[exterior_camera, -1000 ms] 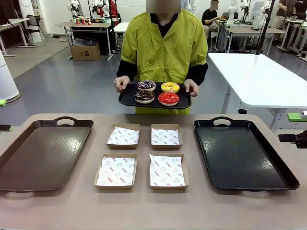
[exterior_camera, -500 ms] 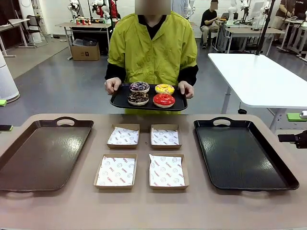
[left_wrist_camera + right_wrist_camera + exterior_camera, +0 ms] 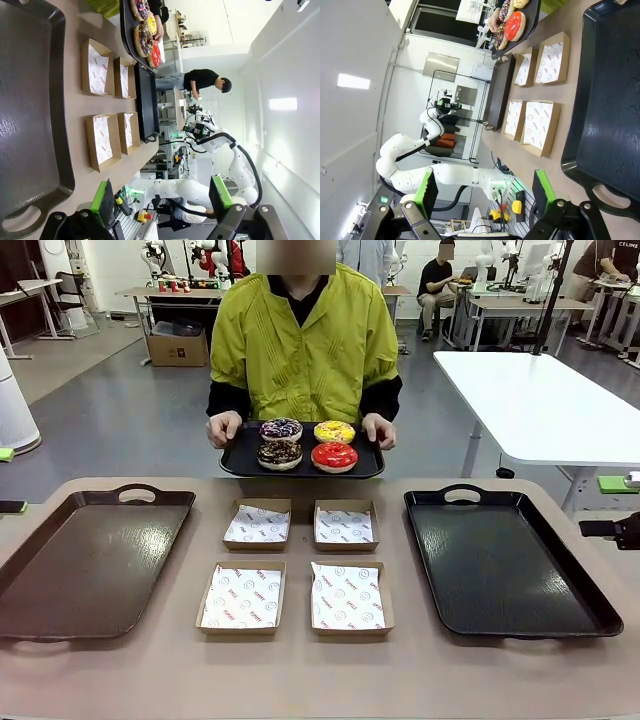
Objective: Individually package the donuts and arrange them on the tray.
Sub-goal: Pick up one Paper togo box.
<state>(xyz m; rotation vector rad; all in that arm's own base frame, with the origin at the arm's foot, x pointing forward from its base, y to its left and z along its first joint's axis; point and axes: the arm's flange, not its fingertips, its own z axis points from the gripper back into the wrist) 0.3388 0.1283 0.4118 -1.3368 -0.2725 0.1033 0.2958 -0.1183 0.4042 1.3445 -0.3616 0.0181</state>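
Left wrist view: donuts (image 3: 144, 38) far from released left hand (image 3: 161, 196); right hand (image 3: 485, 192) released too.

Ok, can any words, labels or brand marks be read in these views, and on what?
"CELIN", cut off by the picture's edge: white print on a dark shirt far back.
Red print on the white paper liners: too small to read.
Label on the cardboard carton on the floor: blurred.

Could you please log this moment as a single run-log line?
person: holds black tray with four donuts at far side | boxes: four, paper-lined | left gripper: open | right gripper: open | packaged: none
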